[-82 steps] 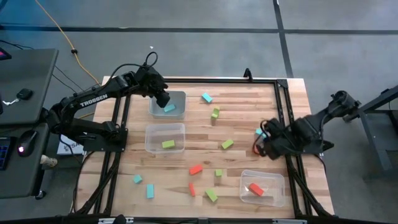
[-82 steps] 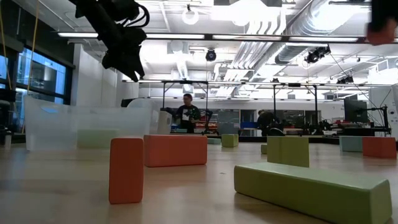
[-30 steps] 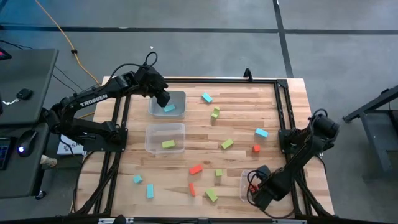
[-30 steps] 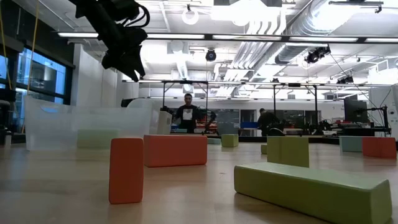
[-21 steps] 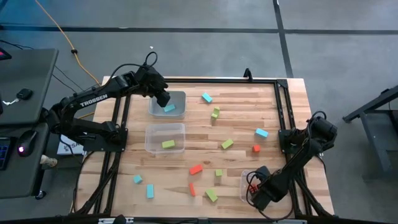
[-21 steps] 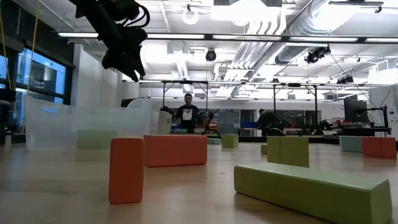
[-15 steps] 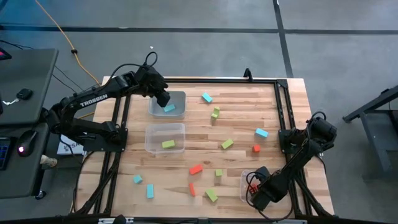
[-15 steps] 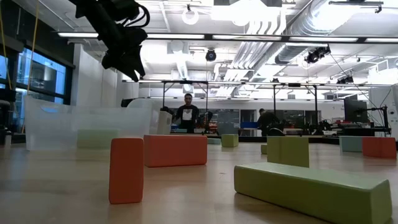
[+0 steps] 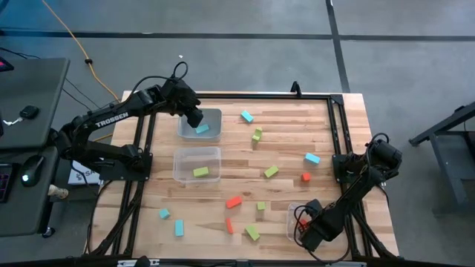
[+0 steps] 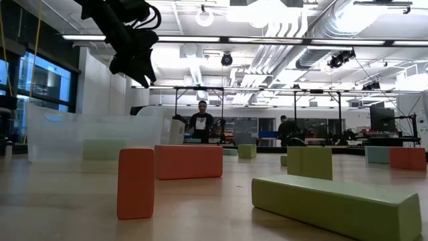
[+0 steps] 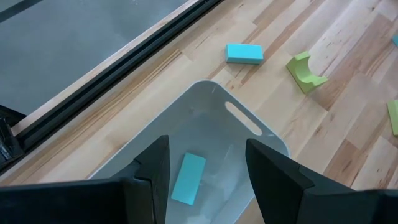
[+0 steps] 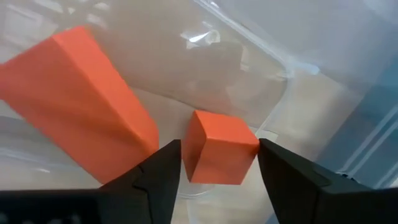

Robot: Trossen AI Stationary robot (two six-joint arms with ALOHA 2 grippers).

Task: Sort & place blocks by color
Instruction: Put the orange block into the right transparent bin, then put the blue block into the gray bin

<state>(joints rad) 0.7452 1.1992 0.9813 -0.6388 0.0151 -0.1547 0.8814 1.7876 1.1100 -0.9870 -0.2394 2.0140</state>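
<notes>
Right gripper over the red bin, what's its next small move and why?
Probably lift straight up out of the bin. The right gripper stands open, the red cube sits free between its fingers beside a red bar, so the drop looks done.

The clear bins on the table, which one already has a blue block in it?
The far bin, under the left gripper, holds a cyan block. The middle bin holds a green one; the near bin, at the right gripper, holds red-orange ones.

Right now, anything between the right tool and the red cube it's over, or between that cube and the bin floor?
Nothing visible. The right tool is open inside the red bin, the red cube between its fingers beside the longer red block already in there.
</notes>
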